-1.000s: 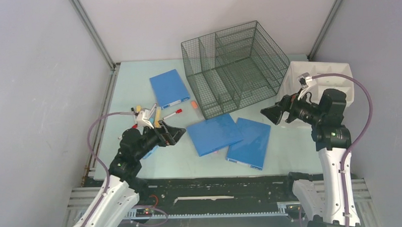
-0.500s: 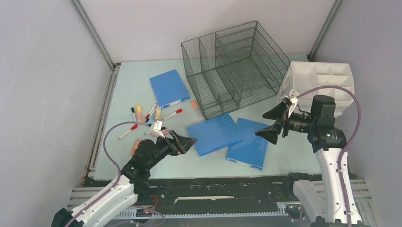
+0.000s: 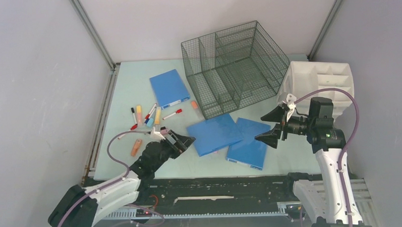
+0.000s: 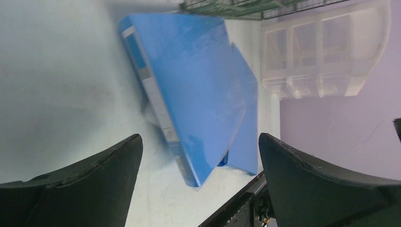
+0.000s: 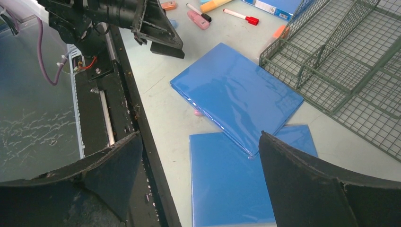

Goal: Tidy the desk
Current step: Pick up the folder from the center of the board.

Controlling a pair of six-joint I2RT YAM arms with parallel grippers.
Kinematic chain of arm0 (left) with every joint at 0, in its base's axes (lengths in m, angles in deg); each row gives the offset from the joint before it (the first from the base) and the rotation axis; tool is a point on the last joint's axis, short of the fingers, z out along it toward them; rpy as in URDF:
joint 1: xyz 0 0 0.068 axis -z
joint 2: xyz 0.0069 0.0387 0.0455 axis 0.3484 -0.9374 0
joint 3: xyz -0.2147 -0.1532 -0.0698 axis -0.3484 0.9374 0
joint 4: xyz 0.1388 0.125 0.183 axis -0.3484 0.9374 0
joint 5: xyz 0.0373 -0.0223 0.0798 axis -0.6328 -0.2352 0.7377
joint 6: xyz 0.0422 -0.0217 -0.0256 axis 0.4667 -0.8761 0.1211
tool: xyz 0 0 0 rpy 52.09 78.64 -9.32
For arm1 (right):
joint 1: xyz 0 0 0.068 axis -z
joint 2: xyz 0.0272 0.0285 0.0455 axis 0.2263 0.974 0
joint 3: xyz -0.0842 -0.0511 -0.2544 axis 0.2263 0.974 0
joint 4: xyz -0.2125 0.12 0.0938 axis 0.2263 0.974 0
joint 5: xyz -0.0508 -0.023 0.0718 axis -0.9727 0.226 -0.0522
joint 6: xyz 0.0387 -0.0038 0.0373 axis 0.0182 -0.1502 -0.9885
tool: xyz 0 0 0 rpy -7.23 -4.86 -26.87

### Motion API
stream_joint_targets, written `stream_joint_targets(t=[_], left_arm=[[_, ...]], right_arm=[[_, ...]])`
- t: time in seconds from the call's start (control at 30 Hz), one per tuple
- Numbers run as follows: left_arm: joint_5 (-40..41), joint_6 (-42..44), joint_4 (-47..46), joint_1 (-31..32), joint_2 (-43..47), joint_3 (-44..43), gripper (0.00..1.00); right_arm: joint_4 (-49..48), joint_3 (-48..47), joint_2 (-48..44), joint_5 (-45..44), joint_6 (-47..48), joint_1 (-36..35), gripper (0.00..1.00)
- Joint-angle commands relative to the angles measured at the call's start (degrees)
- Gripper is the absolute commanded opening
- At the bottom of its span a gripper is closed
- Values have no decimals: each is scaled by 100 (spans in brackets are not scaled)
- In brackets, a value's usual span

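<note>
I hold my left gripper (image 3: 186, 142) and right gripper (image 3: 262, 127) wide and empty, one on either side of the blue folder (image 3: 214, 134) lying near the front of the desk (image 3: 132, 85) below me. I judge this readies a pickup toward the wire mesh organizer (image 3: 235, 67).

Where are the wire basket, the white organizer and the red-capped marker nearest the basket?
Wire basket (image 3: 192, 78), top view, left mesh wall.
White organizer (image 3: 301, 78), top view, side wall.
Red-capped marker (image 3: 173, 114), top view, barrel middle.
</note>
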Motion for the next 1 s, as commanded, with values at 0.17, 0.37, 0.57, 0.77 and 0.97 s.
stream_joint_targets(t=[0.17, 0.37, 0.57, 0.77, 0.97], left_arm=[[188, -808, -1340, 264, -1057, 176, 97], [113, -1217, -2204, 410, -2115, 124, 83], [-16, -1727, -3091, 547, -3392, 37, 64], [-107, -2258, -4575, 786, -4903, -59, 53], [-312, -2691, -6012, 881, -6154, -20, 38]], right_arm=[[35, -3, -44, -2, 136, -41, 100], [42, -2, -61, 1, 145, -41, 100], [46, -5, -68, 2, 145, -41, 100], [52, -6, -79, 4, 154, -36, 100], [67, -1, -79, 7, 163, -34, 100]])
